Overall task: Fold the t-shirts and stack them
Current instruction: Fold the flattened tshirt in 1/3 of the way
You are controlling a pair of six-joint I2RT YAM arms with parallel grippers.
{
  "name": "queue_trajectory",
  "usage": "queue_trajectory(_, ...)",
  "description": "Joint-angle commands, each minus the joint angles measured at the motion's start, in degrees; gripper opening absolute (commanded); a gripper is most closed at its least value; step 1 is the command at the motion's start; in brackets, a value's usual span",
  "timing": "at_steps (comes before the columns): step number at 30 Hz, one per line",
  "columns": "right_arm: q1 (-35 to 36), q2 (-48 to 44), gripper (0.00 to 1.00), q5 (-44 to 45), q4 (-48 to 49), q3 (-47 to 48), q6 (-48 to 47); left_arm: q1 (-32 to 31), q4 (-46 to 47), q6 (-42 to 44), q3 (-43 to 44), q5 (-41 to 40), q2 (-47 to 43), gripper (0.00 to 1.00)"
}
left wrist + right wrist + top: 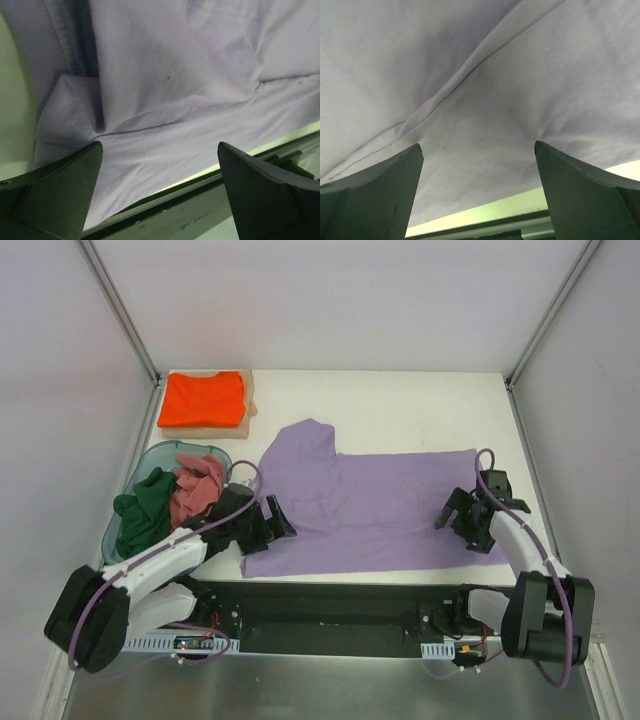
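The lavender-purple t-shirt [370,510] lies spread flat across the middle of the table, one sleeve pointing to the back left. My left gripper [268,525] is open at its near left corner; in the left wrist view the cloth [165,90] lies between the spread jaws. My right gripper [468,520] is open over its near right edge; the cloth [485,100] fills that wrist view. A folded orange t-shirt [203,398] lies on the tan board [248,412] at the back left. The dark green t-shirt [143,508] and dusty pink t-shirt [195,488] are crumpled in the teal tub [165,452].
The tub stands at the left edge next to my left arm. White walls with metal posts close in the table on three sides. A black rail [330,605] with the arm bases runs along the near edge.
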Motion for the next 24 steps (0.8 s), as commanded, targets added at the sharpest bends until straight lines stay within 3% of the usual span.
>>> queue_trajectory(1,-0.1,-7.53,0.96,-1.88,-3.93,-0.27,-0.52,0.09,-19.11,1.56,-1.38,-8.94,-9.19,0.99)
queue_trajectory(5,4.8,-10.61,0.96,-1.1,-5.42,3.15,-3.77,0.09,-22.2,4.72,1.51,-10.54,-13.08,0.99)
queue_trajectory(8,16.91,-11.67,0.96,-1.69,-2.8,6.66,-5.62,0.09,-22.2,7.18,4.15,-8.87,-13.52,0.99)
queue_trajectory(11,27.72,-8.88,0.96,-7.13,6.23,8.43,-7.11,0.0,-21.59,9.47,5.12,-7.99,-14.48,0.99)
queue_trajectory(15,39.07,3.49,0.96,-12.94,16.62,14.74,-7.91,0.0,-12.92,9.48,1.01,1.83,-18.0,0.99)
queue_trajectory(19,47.16,18.43,0.99,-15.59,19.88,26.24,-9.67,-0.08,-7.0,9.65,-2.87,7.3,-20.11,0.99)
queue_trajectory(24,51.66,34.36,0.86,-18.05,15.06,40.66,-12.49,-0.08,-7.52,8.69,-6.65,6.96,-20.73,0.99)
